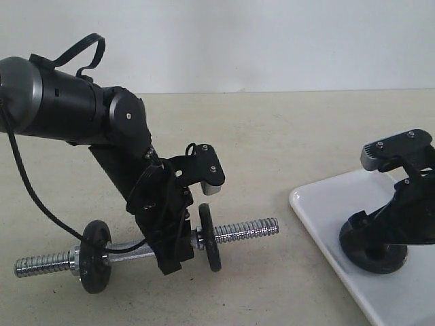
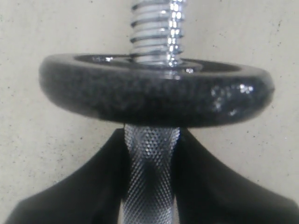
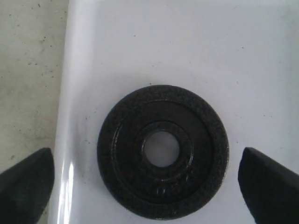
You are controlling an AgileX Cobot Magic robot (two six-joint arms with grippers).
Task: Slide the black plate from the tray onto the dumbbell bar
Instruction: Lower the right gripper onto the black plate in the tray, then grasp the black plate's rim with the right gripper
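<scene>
The chrome dumbbell bar point(image 1: 238, 230) lies on the table with one black disc point(image 1: 94, 257) near its left end and another point(image 1: 210, 238) right of the middle. My left gripper point(image 1: 173, 261) is shut on the bar's knurled middle point(image 2: 150, 172), just behind the second disc point(image 2: 154, 93). The black plate point(image 3: 162, 150) lies flat on the white tray point(image 3: 140, 46). My right gripper point(image 1: 377, 255) hovers over the black plate point(image 1: 375, 257) with its fingers point(image 3: 25, 179) spread wide on both sides, not touching it.
The tray point(image 1: 319, 210) sits at the right of the beige table, its corner pointing toward the bar's threaded right end point(image 1: 262, 226). A black cable point(image 1: 27, 183) hangs from the left arm down to the bar.
</scene>
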